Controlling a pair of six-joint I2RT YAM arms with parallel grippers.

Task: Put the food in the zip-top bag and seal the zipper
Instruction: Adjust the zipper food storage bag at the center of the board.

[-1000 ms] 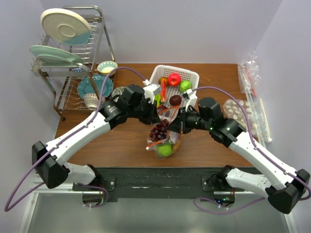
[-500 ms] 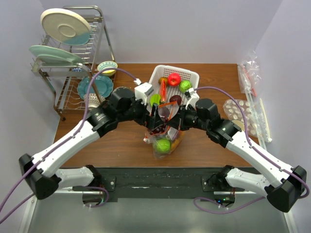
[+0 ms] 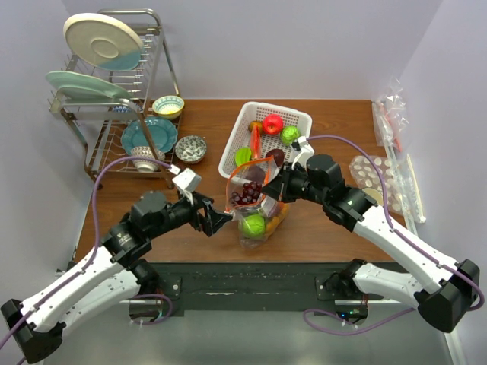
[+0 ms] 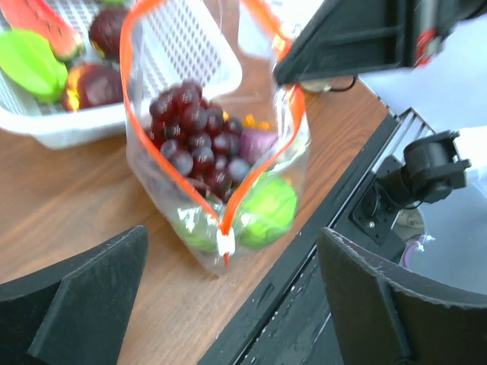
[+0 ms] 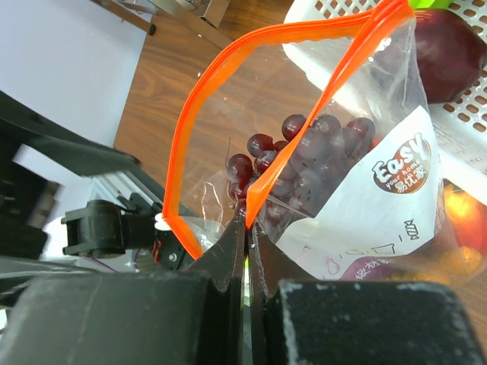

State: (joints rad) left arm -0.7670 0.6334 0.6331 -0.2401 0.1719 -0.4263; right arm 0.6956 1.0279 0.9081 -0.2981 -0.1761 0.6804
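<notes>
Left gripper point(image 3: 222, 219) withdrawn, jaws apart | right gripper point(image 5: 247, 228) pinching zipper point(image 5: 205, 99) | risk: one-sided hold, zip-top bag point(image 3: 255, 207) sags, grapes point(image 4: 194, 141) spill.

Both arms point(image 3: 84, 285) were white with black joints. A purple cable point(image 3: 95, 205) looped along each. The left gripper point(image 3: 223, 220) had wide black fingers point(image 4: 84, 296).

Only readable stuff I can find is on the zip-top bag point(image 5: 335, 144). There's a white printed panel point(image 5: 373, 220) on its side, sitting just up and to the right of the right pincer point(image 5: 248, 224) tips in the wrist view. On it is a dark oval logo point(image 5: 402, 172) that says "Easy" in white. A tiny line under that looks like "your home" something, too small to be sure. Lower down the panel there's faint grey print and a few little icons, not legible.
</notes>
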